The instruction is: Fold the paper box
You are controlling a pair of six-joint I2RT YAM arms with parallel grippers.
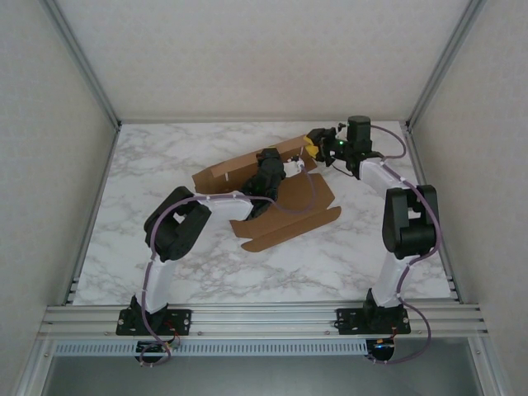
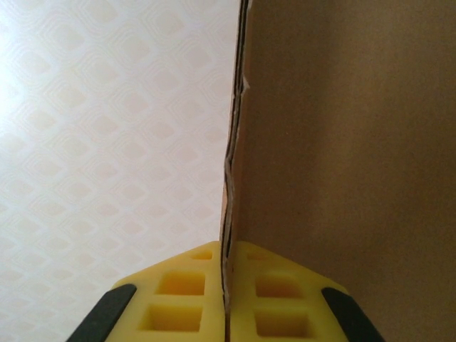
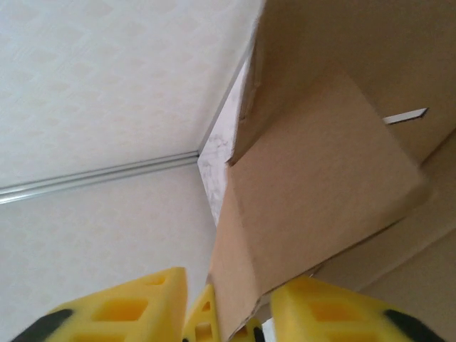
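Box [image 1: 289,223], one, half-folded at table [image 1: 165,247] centre, top view: two grippers, left gripper [image 1: 268,175] mid-wall, right gripper [image 1: 318,147] at its 2 o'clock end. Left wrist: fingers [image 2: 178,299] pinched on wall edge; hold it upright. Right wrist: fingers [image 3: 328,313] straddle end flap [image 3: 320,185], clamped or not cannot tell; fold squarely.

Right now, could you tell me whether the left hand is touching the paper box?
Touching. In the left wrist view, the left hand pinches the paper box edge between its yellow pads, no gap.
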